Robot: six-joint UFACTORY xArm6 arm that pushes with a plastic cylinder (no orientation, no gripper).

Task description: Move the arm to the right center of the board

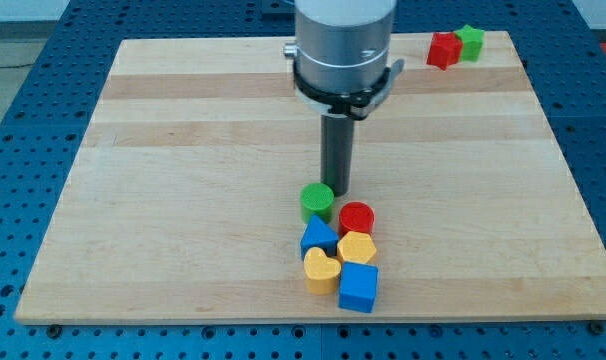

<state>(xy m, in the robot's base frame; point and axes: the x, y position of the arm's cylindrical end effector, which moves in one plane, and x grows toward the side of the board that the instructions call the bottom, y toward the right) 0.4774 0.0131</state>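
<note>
My tip point(337, 189) rests on the wooden board point(183, 200) near the centre, just above and right of the green cylinder point(317, 203). Below it sits a cluster: a red cylinder point(356, 218), a blue block point(318, 238), a yellow block point(357, 248), a yellow heart-shaped block point(321, 270) and a blue cube point(359, 287). The tip is close to the green cylinder; I cannot tell if it touches it.
A red block point(444, 49) and a green block point(470, 42) stand together at the board's top right corner. The arm's grey body point(343, 45) hangs over the top centre. Blue perforated table surrounds the board.
</note>
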